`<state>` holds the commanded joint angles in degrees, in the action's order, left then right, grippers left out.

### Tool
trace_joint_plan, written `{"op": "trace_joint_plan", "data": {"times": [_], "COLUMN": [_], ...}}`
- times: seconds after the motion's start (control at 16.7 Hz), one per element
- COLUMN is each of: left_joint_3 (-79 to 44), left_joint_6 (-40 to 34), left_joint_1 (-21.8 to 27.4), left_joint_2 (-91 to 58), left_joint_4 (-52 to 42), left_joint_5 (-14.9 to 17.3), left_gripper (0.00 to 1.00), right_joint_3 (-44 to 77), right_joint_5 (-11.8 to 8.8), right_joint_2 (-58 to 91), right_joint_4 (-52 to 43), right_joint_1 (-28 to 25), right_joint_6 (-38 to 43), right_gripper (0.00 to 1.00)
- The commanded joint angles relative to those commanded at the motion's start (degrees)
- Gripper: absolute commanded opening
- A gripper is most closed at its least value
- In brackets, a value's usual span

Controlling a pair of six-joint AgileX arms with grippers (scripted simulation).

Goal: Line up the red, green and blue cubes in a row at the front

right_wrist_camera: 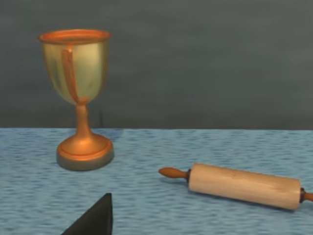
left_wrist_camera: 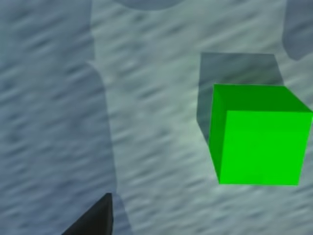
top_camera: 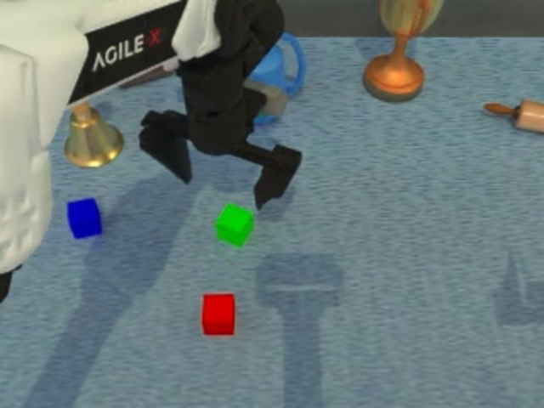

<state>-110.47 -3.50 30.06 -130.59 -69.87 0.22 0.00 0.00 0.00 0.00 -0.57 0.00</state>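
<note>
The green cube (top_camera: 235, 224) sits mid-table, and my left gripper (top_camera: 223, 189) hangs open just behind and above it with nothing between its fingers. In the left wrist view the green cube (left_wrist_camera: 259, 134) rests on the cloth off to one side, apart from the single dark fingertip (left_wrist_camera: 98, 220) that shows. The red cube (top_camera: 218, 314) lies nearer the front, a little left of the green one. The blue cube (top_camera: 84, 218) is at the far left. My right arm is outside the top view; one of its fingertips (right_wrist_camera: 99, 216) shows low over the table, holding nothing.
A golden bell (top_camera: 92, 136) stands back left. A blue watering can (top_camera: 280, 68) is half hidden behind my left arm. A gold goblet (top_camera: 398, 59) stands at the back, and a wooden rolling pin (top_camera: 520, 113) lies at the right edge.
</note>
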Motion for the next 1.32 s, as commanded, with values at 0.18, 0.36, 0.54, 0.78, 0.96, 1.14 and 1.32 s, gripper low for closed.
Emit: {"op": "trace_joint_plan", "data": {"times": [0.18,0.36,0.54,0.78,0.96,1.14,1.32], "left_joint_3": [0.09,3.06,7.56,10.37,10.37,10.37,10.37], "left_joint_6": [0.03,0.14,0.14,0.13,0.13,0.13,0.13], "left_joint_1": [-0.21,-0.12,-0.11,-0.07,-0.07,-0.07,-0.07], "left_joint_2": [-0.18,-1.33,-3.37,-4.81,-4.81,-4.81,-4.81], "left_joint_4": [0.19,4.26,11.4,15.18,15.18,15.18,15.18], "left_joint_5": [0.01,0.01,0.04,0.05,0.05,0.05,0.05], "left_gripper": [1.0,1.0,1.0,1.0,1.0,0.77,0.55], "right_joint_3": [0.0,0.0,0.0,0.0,0.0,0.0,0.0], "right_joint_5": [0.0,0.0,0.0,0.0,0.0,0.0,0.0], "right_joint_2": [0.0,0.0,0.0,0.0,0.0,0.0,0.0], "right_joint_4": [0.0,0.0,0.0,0.0,0.0,0.0,0.0], "right_joint_1": [0.0,0.0,0.0,0.0,0.0,0.0,0.0], "right_joint_6": [0.0,0.0,0.0,0.0,0.0,0.0,0.0], "right_gripper": [1.0,1.0,1.0,1.0,1.0,1.0,1.0]}}
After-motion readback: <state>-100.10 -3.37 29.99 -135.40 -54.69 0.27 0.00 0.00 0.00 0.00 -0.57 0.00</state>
